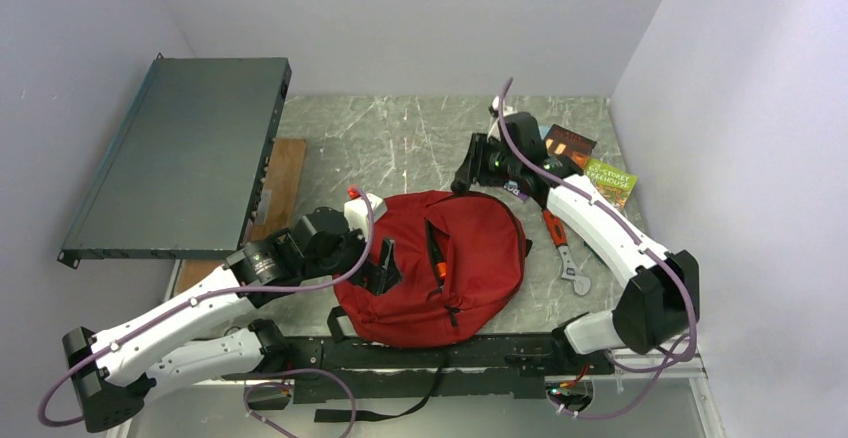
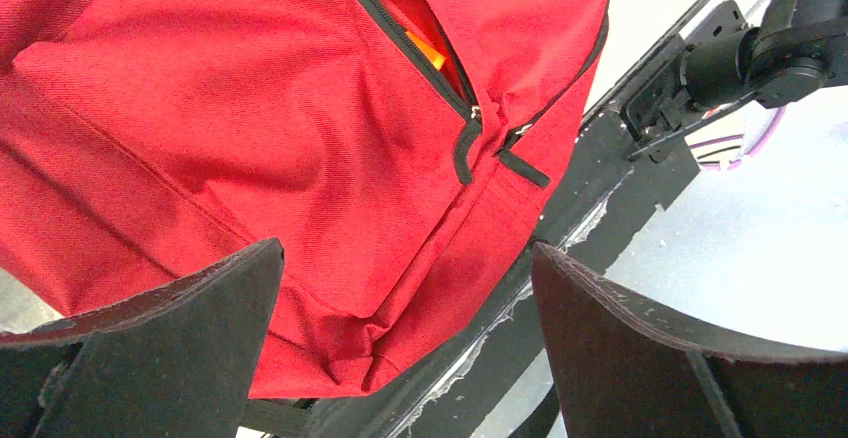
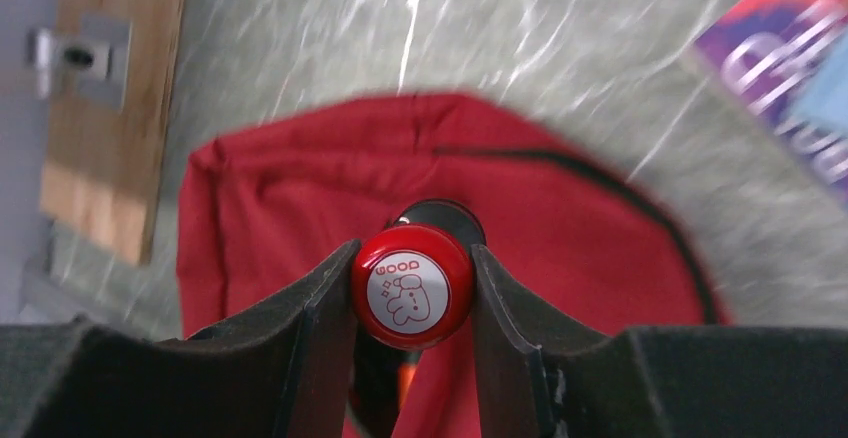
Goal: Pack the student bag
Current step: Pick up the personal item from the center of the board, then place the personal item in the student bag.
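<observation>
Just left of centre, the left gripper (image 1: 385,270) has its jaws spread wide with nothing between them, and it sits at the 9 o'clock edge of the student bag (image 1: 475,248). I cannot tell whether it touches the fabric. The bag lies flat on the marbled table (image 1: 400,133), close to the front rail and between the two arm bases. Its main zipper gapes, and an orange item (image 1: 437,266) shows in the slot. The left wrist camera gives me what the overhead one does not: the black zip pulls (image 2: 490,148) meeting near the bag's lower corner, framed by the spread fingers. At the bag's 12 o'clock, the right gripper (image 3: 412,250) is pinched on a red-capped cylinder (image 3: 410,298). Only the right wrist view shows the cap, toward the lens with "GOOD" printed on its white face. From above, its black end shows at the fingertips. At the bag's 3 o'clock lies a wrench (image 1: 565,253), and at 2 o'clock several books (image 1: 610,180). The wrist camera catches only one blurred book corner.
</observation>
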